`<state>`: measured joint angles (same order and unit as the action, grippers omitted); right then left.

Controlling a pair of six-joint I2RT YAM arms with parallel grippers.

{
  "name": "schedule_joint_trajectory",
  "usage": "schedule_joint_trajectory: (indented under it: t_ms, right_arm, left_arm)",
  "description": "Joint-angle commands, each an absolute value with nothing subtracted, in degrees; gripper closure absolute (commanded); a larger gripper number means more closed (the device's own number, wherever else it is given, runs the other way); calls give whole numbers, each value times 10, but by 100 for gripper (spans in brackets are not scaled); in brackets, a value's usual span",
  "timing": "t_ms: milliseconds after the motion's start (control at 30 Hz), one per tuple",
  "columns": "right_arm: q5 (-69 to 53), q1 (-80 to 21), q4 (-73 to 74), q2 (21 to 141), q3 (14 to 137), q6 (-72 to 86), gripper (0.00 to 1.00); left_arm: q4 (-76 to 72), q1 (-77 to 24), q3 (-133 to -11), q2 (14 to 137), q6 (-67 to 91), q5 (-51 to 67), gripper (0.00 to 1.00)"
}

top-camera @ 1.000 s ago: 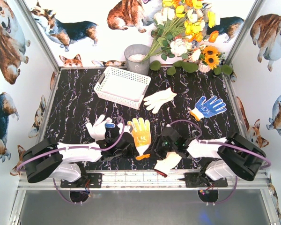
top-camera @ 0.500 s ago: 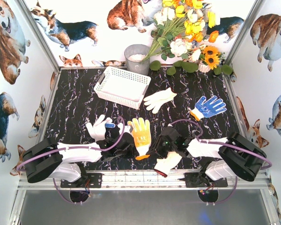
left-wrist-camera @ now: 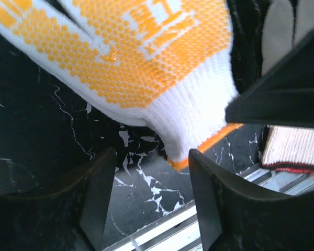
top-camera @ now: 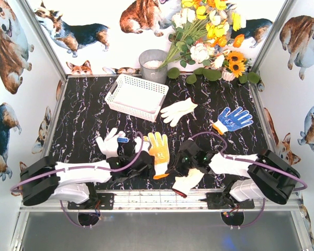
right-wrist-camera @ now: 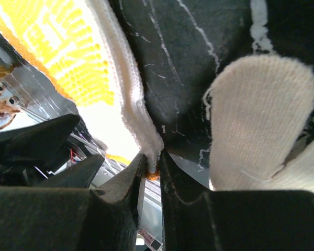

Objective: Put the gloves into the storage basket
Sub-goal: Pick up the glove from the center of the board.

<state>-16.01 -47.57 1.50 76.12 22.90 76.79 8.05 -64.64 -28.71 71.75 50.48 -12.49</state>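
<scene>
Left tool (left-wrist-camera: 150,157) opened; right tool (right-wrist-camera: 153,159) pinches orange glove (left-wrist-camera: 146,68).

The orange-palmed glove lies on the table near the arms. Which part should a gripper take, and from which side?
Take the cuff, coming from the near side. The orange-palmed glove lies palm up with its fingers pointing away from the arms, so its orange-trimmed cuff edge faces them. The right gripper pinches that edge now.

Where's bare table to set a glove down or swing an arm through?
Bare: left side, between basket and left white glove; far right, between flowers and blue glove. Crowded: near centre, left gripper and right gripper at the orange glove.
</scene>
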Motion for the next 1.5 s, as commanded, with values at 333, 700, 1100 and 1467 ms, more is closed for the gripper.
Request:
schedule_joint_trajectory:
  t_ms: [333,700,1100,1467]
  right_arm:
    - [-241,-433,113,754,318,739,98]
    - [-292,-404,97,764,335,751,98]
    - [-312,-396,76,770,336,765,98]
    - [-319,-388,66,760,334,766,96]
  left_arm:
    - [20,-816,-302,645,213,-347,36]
    - [-52,-846,-318,756,130,-345,27]
    - [-106,-846,-322,850,108,-380,32]
    - [-108,-846,-337,874,98,-390,86]
